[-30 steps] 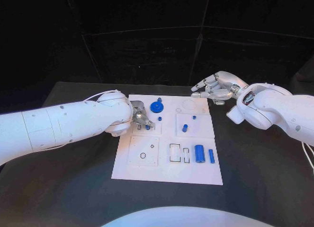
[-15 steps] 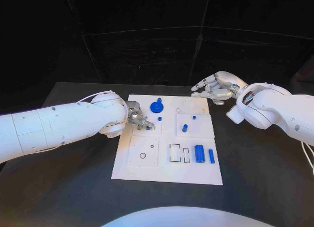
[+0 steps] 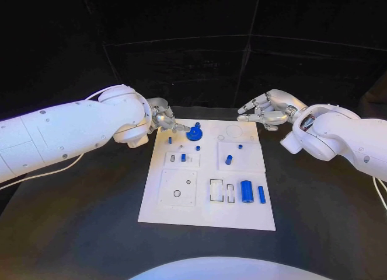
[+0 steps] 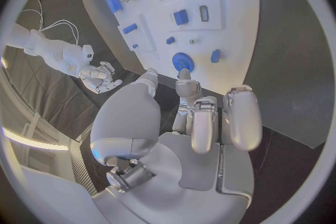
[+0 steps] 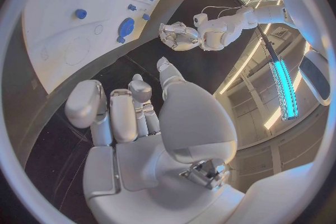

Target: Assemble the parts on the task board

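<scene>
From the head view, my left hand (image 3: 162,118) hung at the board's (image 3: 206,210) far-left corner, just beside the blue gear (image 3: 194,133); I couldn't tell if it touched or held anything. My right hand (image 3: 269,109) hovered off the far-right corner, fingers loosely curled, empty.

Left wrist view: my fingers (image 4: 207,123) pointed at the gear (image 4: 182,61), a small peg (image 4: 215,56) beside it. I judged a slow, squared approach best.

Right wrist view: fingers (image 5: 117,113) holding nothing, well clear.
</scene>
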`<state>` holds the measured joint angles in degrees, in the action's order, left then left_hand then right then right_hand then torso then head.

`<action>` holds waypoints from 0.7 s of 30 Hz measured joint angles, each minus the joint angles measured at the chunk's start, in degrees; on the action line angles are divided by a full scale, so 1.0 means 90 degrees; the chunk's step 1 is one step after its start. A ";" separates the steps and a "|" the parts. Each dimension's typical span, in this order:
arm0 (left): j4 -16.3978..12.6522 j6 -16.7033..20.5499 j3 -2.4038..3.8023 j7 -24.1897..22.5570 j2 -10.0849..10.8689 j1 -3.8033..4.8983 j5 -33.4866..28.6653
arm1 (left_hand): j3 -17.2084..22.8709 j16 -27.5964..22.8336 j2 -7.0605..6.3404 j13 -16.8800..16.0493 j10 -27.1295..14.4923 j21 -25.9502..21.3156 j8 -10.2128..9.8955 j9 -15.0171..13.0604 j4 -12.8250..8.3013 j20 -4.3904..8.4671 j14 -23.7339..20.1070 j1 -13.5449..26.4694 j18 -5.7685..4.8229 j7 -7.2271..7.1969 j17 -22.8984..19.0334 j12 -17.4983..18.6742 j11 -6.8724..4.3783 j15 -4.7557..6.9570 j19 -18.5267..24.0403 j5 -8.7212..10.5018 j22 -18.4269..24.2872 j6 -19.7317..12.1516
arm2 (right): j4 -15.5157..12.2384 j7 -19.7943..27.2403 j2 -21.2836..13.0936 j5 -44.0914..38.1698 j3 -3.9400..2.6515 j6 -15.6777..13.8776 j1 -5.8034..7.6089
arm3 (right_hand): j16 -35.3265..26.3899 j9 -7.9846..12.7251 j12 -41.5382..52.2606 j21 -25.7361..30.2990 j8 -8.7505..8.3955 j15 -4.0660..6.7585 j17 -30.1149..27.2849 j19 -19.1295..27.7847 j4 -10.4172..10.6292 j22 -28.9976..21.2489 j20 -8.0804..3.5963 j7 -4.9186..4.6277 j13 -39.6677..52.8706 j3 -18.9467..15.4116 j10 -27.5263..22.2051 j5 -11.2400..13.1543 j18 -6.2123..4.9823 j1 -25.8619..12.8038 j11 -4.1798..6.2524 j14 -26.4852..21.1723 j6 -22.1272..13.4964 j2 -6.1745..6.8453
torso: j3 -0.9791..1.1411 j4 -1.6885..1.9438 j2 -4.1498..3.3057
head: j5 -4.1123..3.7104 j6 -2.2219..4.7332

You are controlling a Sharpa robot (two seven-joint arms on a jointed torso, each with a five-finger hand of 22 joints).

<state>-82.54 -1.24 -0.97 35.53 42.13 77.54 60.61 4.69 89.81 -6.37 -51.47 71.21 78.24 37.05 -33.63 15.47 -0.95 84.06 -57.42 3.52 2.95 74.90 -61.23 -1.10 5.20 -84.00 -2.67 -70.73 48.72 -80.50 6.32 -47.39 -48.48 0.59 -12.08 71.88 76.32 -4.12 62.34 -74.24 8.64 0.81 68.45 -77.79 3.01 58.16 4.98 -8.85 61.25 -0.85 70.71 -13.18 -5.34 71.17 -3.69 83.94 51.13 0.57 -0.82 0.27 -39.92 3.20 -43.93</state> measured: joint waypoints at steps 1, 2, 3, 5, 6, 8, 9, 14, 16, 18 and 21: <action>0.0184 -0.0115 0.0020 0.0003 -0.0049 0.0045 -0.0016 | -0.0032 0.0000 0.0028 0.0010 -0.0009 -0.0025 -0.0025 0.0024 0.0005 -0.0001 0.0000 -0.0028 0.0000 0.0000 0.0000 0.0000 0.0009 0.0000 0.0001 0.0000 0.0004 0.0000 | 0.0005 0.0001 0.0002 0.0000 0.0000 0.0000 0.0000 | 0.0000 0.0000 0.0000 0.0000 0.0000 0.0000 0.0000 0.0000 0.0000 0.0000 0.0000 0.0000 0.0000 0.0000 0.0000 0.0000 0.0001 0.0000 0.0000 0.0000 0.0000 0.0000 | 0.0000 0.0000 -0.0001 | 0.0004 0.0002; 0.0339 -0.0207 0.0032 0.0011 -0.0095 0.0076 -0.0025 | -0.0066 0.0000 0.0056 0.0020 -0.0009 -0.0028 -0.0043 0.0052 0.0017 -0.0001 0.0000 -0.0056 0.0000 0.0000 0.0000 0.0000 0.0008 0.0000 0.0001 0.0000 0.0010 0.0000 | 0.0008 0.0001 0.0005 0.0000 0.0000 0.0001 0.0000 | 0.0000 0.0000 0.0000 0.0000 0.0000 0.0000 0.0000 0.0000 0.0000 0.0000 0.0000 0.0000 0.0000 0.0000 0.0000 0.0000 0.0001 0.0000 0.0000 0.0000 0.0000 0.0000 | 0.0001 0.0000 -0.0001 | 0.0006 0.0005; 0.0504 -0.0308 0.0041 0.0022 -0.0149 0.0106 -0.0032 | -0.0094 0.0000 0.0088 0.0034 -0.0021 -0.0028 -0.0054 0.0078 0.0011 -0.0001 -0.0015 -0.0088 -0.0001 0.0000 0.0000 0.0013 0.0022 -0.0015 0.0001 0.0000 0.0019 0.0000 | 0.0010 0.0002 0.0009 0.0000 0.0000 0.0002 0.0000 | 0.0000 0.0000 0.0000 0.0000 0.0000 0.0000 0.0000 0.0000 0.0000 0.0000 0.0000 0.0000 0.0000 0.0000 0.0000 0.0000 0.0000 0.0000 0.0000 0.0000 0.0000 0.0000 | 0.0002 0.0000 -0.0001 | 0.0010 0.0012; 0.0775 -0.0481 0.0043 0.0045 -0.0253 0.0146 -0.0040 | -0.0110 0.0000 0.0100 0.0050 -0.0031 -0.0028 -0.0078 0.0106 0.0028 0.0000 -0.0022 -0.0100 0.0000 0.0000 0.0000 0.0030 0.0031 -0.0022 0.0001 0.0000 0.0031 0.0000 | 0.0011 0.0002 0.0015 0.0000 0.0000 0.0003 0.0000 | 0.0000 0.0000 0.0000 0.0000 0.0000 0.0000 -0.0001 0.0000 0.0000 -0.0004 0.0000 0.0000 0.0000 0.0000 0.0000 0.0000 0.0000 0.0000 0.0000 0.0000 0.0000 0.0000 | 0.0004 -0.0001 -0.0002 | 0.0029 0.0014; 0.1007 -0.0645 0.0040 0.0065 -0.0354 0.0166 -0.0047 | -0.0130 0.0000 0.0113 0.0055 -0.0031 -0.0028 -0.0078 0.0120 0.0027 -0.0001 -0.0022 -0.0113 0.0000 0.0000 0.0000 0.0030 0.0031 -0.0022 0.0001 0.0000 0.0033 0.0000 | 0.0012 0.0003 0.0020 0.0000 0.0000 0.0004 0.0000 | 0.0000 0.0000 0.0000 0.0000 0.0000 0.0000 -0.0006 0.0000 0.0000 -0.0011 0.0000 0.0000 0.0000 0.0000 0.0000 0.0000 0.0001 0.0000 0.0000 0.0000 0.0000 0.0000 | 0.0004 -0.0001 -0.0004 | 0.0035 0.0016; 0.1247 -0.0806 0.0018 0.0085 -0.0471 0.0177 -0.0052 | -0.0181 0.0000 0.0161 0.0063 -0.0031 -0.0028 -0.0114 0.0149 0.0030 -0.0001 0.0001 -0.0161 0.0000 0.0003 0.0000 0.0030 0.0031 -0.0045 0.0001 0.0000 0.0033 0.0003 | 0.0013 0.0003 0.0027 0.0000 0.0000 0.0004 0.0000 | 0.0000 0.0000 0.0000 0.0000 0.0000 0.0000 -0.0006 0.0000 0.0000 -0.0011 0.0000 0.0000 0.0000 0.0000 0.0000 0.0000 0.0001 0.0000 0.0000 0.0000 0.0000 0.0000 | 0.0004 -0.0003 -0.0006 | 0.0049 0.0021; 0.1391 -0.0898 0.0001 0.0093 -0.0544 0.0178 -0.0055 | -0.0180 0.0000 0.0162 0.0063 -0.0031 -0.0028 -0.0117 0.0160 0.0030 0.0000 0.0001 -0.0162 0.0000 0.0015 0.0000 0.0030 0.0031 -0.0045 0.0000 0.0000 0.0033 0.0016 | 0.0013 0.0003 0.0033 0.0000 0.0000 0.0005 -0.0001 | 0.0000 0.0000 0.0000 0.0000 0.0000 0.0000 -0.0006 0.0000 0.0000 -0.0011 0.0000 0.0000 0.0000 0.0000 0.0000 0.0000 0.0001 0.0000 0.0000 0.0000 0.0000 0.0000 | 0.0004 -0.0003 -0.0009 | 0.0056 0.0023; 0.1993 -0.1278 -0.0086 0.0112 -0.0853 0.0154 -0.0064 | -0.0251 0.0000 0.0213 0.0058 -0.0031 -0.0028 -0.0117 0.0210 0.0066 -0.0045 0.0001 -0.0213 0.0000 0.0024 0.0000 0.0030 0.0031 -0.0045 0.0000 0.0000 0.0008 0.0025 | 0.0018 0.0004 0.0067 0.0000 0.0001 0.0013 -0.0001 | -0.0029 0.0000 0.0000 0.0048 0.0032 0.0000 -0.0006 0.0000 0.0018 -0.0019 0.0000 0.0000 -0.0019 -0.0018 0.0000 -0.0089 0.0001 0.0000 0.0000 0.0000 0.0000 0.0000 | -0.0008 -0.0010 -0.0017 | 0.0071 0.0017; 0.2173 -0.1391 -0.0128 0.0112 -0.0947 0.0120 -0.0064 | -0.0277 0.0000 0.0244 0.0044 -0.0031 -0.0028 -0.0117 0.0225 0.0087 -0.0045 0.0001 -0.0243 0.0000 0.0047 0.0000 0.0030 0.0031 -0.0045 0.0000 0.0000 -0.0006 0.0047 | 0.0018 0.0006 0.0075 -0.0001 0.0001 0.0016 -0.0001 | -0.0035 0.0000 0.0000 0.0048 0.0032 0.0000 -0.0006 0.0000 0.0018 -0.0019 0.0000 0.0000 -0.0019 -0.0018 0.0000 -0.0089 0.0001 0.0000 0.0000 0.0000 0.0000 0.0000 | -0.0009 -0.0013 -0.0018 | 0.0079 0.0012; 0.2302 -0.1468 -0.0157 0.0112 -0.1017 0.0095 -0.0064 | -0.0318 0.0000 0.0246 0.0034 -0.0031 -0.0028 -0.0117 0.0233 0.0081 -0.0045 0.0001 -0.0246 0.0001 0.0047 0.0000 0.0030 0.0031 -0.0045 0.0000 0.0000 -0.0009 0.0047 | 0.0018 0.0007 0.0078 -0.0003 0.0001 0.0018 -0.0001 | -0.0035 -0.0001 0.0000 0.0048 0.0033 0.0000 -0.0006 0.0000 0.0018 -0.0019 0.0000 0.0000 -0.0019 -0.0018 0.0000 -0.0089 0.0001 0.0000 0.0000 0.0000 0.0000 0.0000 | -0.0009 -0.0013 -0.0018 | 0.0084 0.0008; 0.2468 -0.1561 -0.0184 0.0103 -0.1115 0.0053 -0.0064 | -0.0363 0.0000 0.0280 0.0009 -0.0031 -0.0028 -0.0117 0.0251 0.0090 -0.0045 0.0001 -0.0280 0.0000 0.0047 0.0000 -0.0002 0.0031 -0.0045 0.0000 0.0000 -0.0028 0.0116 | 0.0019 0.0010 0.0086 -0.0004 0.0001 0.0019 -0.0001 | -0.0036 -0.0001 0.0000 0.0048 0.0032 0.0000 -0.0005 0.0000 0.0018 -0.0019 0.0000 0.0000 -0.0018 -0.0018 0.0000 -0.0089 0.0001 0.0000 0.0000 0.0000 0.0000 0.0000 | -0.0009 -0.0013 -0.0018 | 0.0087 0.0003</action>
<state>-60.33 -15.29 -2.62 36.46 32.10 78.02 60.03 1.42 89.81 -3.85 -51.39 70.93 77.99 36.00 -31.38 16.28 -1.35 84.07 -59.94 3.53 3.37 74.90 -61.25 -0.81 4.79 -84.00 -2.67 -70.99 49.77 -80.33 6.41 -46.62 -48.52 0.60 -11.90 71.87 76.00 -4.12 62.34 -73.81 8.93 0.82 68.40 -77.79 3.17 57.98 4.98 -8.85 61.08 -1.01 70.72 -13.98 -5.33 71.17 -3.68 83.94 51.14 0.58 -0.91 0.15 -40.08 3.98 -43.90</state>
